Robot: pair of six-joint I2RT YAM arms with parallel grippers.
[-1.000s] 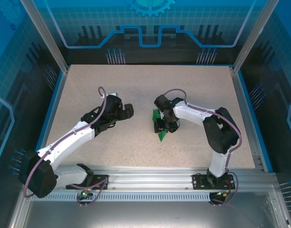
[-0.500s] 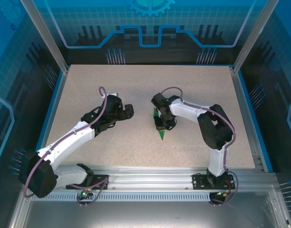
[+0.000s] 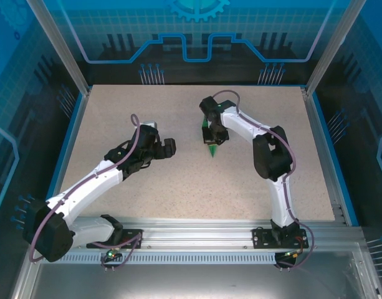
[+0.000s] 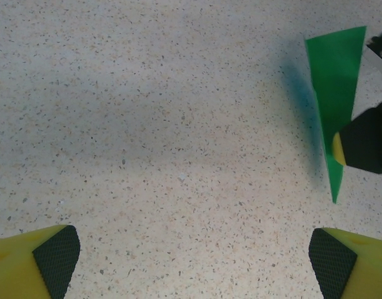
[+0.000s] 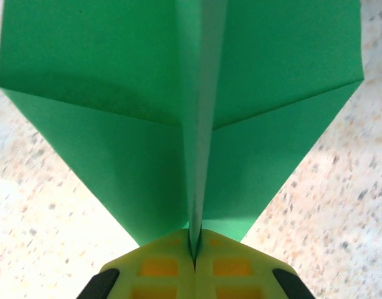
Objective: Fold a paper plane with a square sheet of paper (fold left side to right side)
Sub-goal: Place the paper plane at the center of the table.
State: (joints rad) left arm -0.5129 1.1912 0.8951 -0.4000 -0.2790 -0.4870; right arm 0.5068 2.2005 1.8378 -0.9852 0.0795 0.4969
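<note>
The square sheet of paper is a bright-green creased paper plane (image 3: 212,149) with its tip pointing toward the arm bases. My right gripper (image 3: 213,138) is shut on its central keel fold. In the right wrist view the paper plane (image 5: 116,93) spreads its two wings past my right gripper (image 5: 195,255), whose jaws pinch the thin vertical fold. My left gripper (image 3: 167,147) stands open to the left of it, apart from the paper. In the left wrist view the paper plane (image 4: 334,75) hangs at the upper right, held by the right gripper (image 4: 365,146), beyond my left gripper (image 4: 194,258).
The speckled beige table (image 3: 147,112) stretches around both arms. Metal posts and blue panels (image 3: 197,37) wall it in at the back and sides. An aluminium rail (image 3: 197,233) with the arm bases runs along the near edge.
The right gripper has shut on the paper's fold and carried it from the table's middle toward the far side. The left arm has barely moved.
</note>
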